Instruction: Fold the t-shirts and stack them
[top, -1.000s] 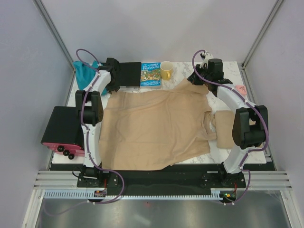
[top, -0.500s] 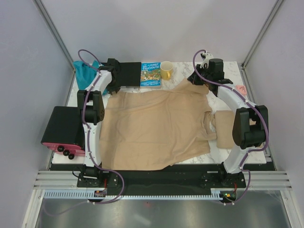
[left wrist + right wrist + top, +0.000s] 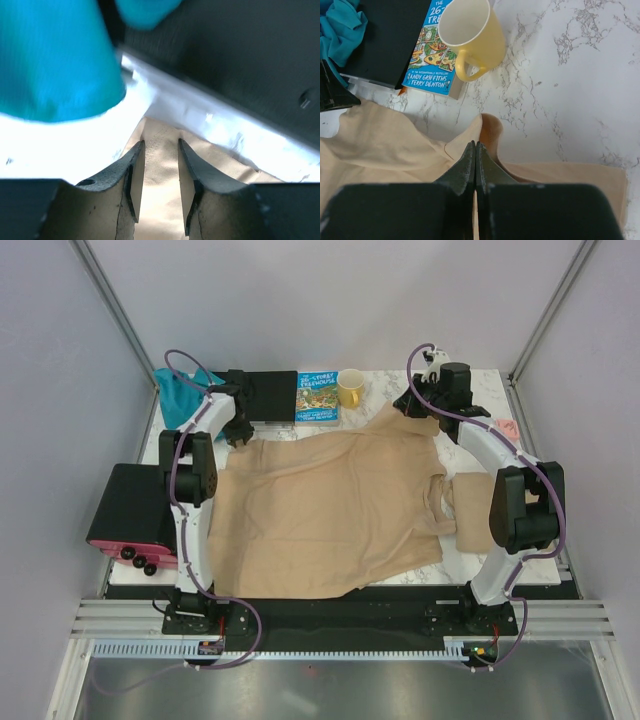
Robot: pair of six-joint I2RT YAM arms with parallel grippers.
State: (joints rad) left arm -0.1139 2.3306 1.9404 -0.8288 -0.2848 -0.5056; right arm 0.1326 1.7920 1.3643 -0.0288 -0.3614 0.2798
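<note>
A large tan t-shirt (image 3: 330, 510) lies spread over the middle of the table. My left gripper (image 3: 241, 432) is at its far left corner. In the left wrist view its open jaws (image 3: 161, 157) straddle a strip of tan cloth (image 3: 160, 190) without pinching it. My right gripper (image 3: 414, 410) is shut on the shirt's far right corner, and the cloth (image 3: 470, 132) rises to a peak at the fingertips (image 3: 475, 146). A second tan t-shirt (image 3: 470, 495) lies folded at the right. A teal garment (image 3: 180, 395) is bunched at the far left corner.
A black board (image 3: 272, 393), a picture book (image 3: 317, 397) and a yellow mug (image 3: 350, 388) line the far edge. A black and pink device (image 3: 135, 515) sits on the table's left side. A small pink item (image 3: 507, 427) lies at the far right.
My left gripper has come a little nearer, from beside the black board down onto the shirt's far left corner. The right gripper has kept its grip and place.
</note>
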